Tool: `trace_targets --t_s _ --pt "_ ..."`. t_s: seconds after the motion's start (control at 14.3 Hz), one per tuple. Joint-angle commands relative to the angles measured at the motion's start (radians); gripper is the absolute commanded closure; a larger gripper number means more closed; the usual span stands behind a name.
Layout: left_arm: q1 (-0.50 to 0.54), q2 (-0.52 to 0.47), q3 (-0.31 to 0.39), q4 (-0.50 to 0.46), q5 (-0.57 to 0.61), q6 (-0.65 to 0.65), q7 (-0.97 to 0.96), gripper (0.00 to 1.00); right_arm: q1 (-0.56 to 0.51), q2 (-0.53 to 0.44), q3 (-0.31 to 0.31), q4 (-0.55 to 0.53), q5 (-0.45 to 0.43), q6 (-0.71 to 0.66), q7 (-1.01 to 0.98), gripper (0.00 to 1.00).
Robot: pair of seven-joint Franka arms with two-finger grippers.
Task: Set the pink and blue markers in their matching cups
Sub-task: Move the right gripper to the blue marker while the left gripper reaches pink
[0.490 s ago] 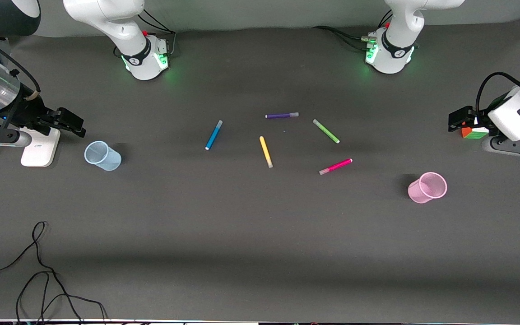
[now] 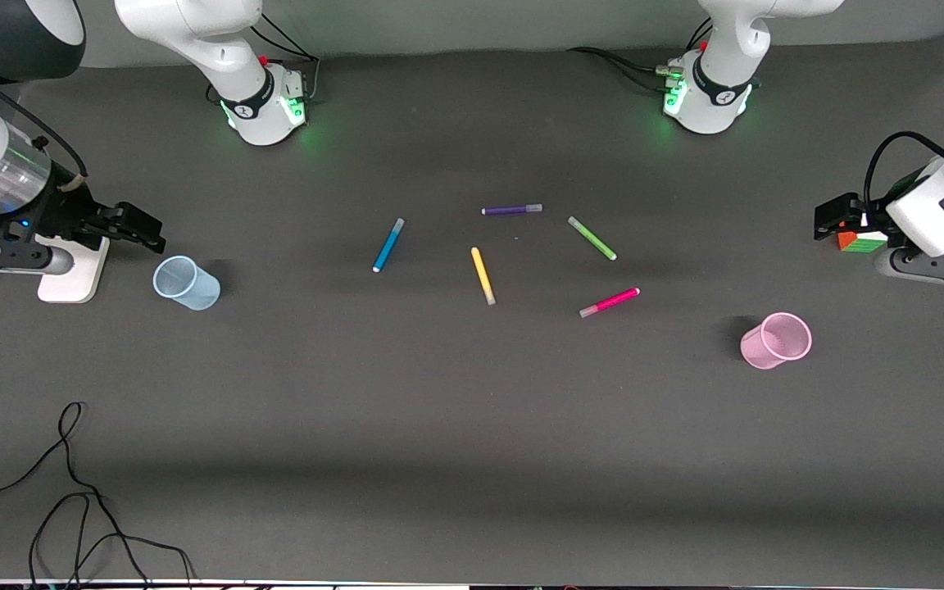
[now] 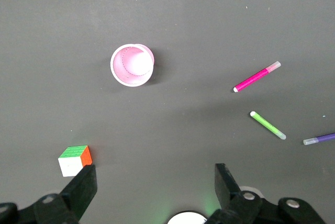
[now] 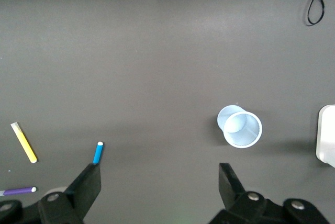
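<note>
Watching the front view, I am seeing only the right gripper (image 2: pixel 140 227) shifting since half a second ago: it is creeping toward the blue cup (image 2: pixel 185 283) at its own end of the table, jaws spread and empty. The left gripper (image 2: pixel 831 220) is waiting by the puzzle cube (image 2: pixel 861 241), jaws spread too. The blue marker (image 2: pixel 388 244) and the pink marker (image 2: pixel 609 302) are lying flat mid-table, untouched; the pink cup (image 2: pixel 777 340) is standing toward the left arm's end. I am judging that the task is only just starting, the right arm moving out first, likely for the blue cup.
</note>
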Motion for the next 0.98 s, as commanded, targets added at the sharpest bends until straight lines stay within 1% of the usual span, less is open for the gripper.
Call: trace_targets --t_s 0.0,0.21,0.35,0.42,0.56,0.7,0.77,0.91 --pt "-0.026 -0.007 0.006 0.008 -0.011 -0.017 0.012 0.00 0.005 0.062 0.023 0.023 0.031 -0.011 -0.001 0.00" --pt "-0.044 -0.013 -0.038 0.003 -0.017 -0.064 0.145 0.00 0.005 0.125 0.060 0.016 0.100 -0.013 0.069 0.00" --pt "-0.047 -0.015 -0.061 0.003 -0.066 -0.069 0.226 0.00 0.006 0.177 0.078 0.011 0.122 -0.013 0.091 0.00" --pt "-0.046 -0.017 -0.088 -0.003 -0.067 -0.067 0.248 0.00 0.006 0.210 0.090 0.008 0.142 -0.013 0.102 0.00" --pt "-0.047 -0.014 -0.165 -0.032 -0.067 -0.041 0.254 0.00 0.006 0.276 0.127 -0.001 0.145 -0.013 0.108 0.00" --pt "-0.046 -0.021 -0.248 -0.075 -0.067 0.015 0.252 0.00 0.020 0.358 0.129 -0.003 0.166 -0.008 0.111 0.00" --pt "-0.046 -0.024 -0.285 -0.086 -0.067 0.037 0.251 0.00 0.025 0.388 0.129 -0.006 0.204 -0.001 0.111 0.00" --pt "-0.046 -0.027 -0.325 -0.118 -0.069 0.058 0.243 0.00 0.023 0.457 0.129 -0.015 0.275 0.025 0.150 0.00"
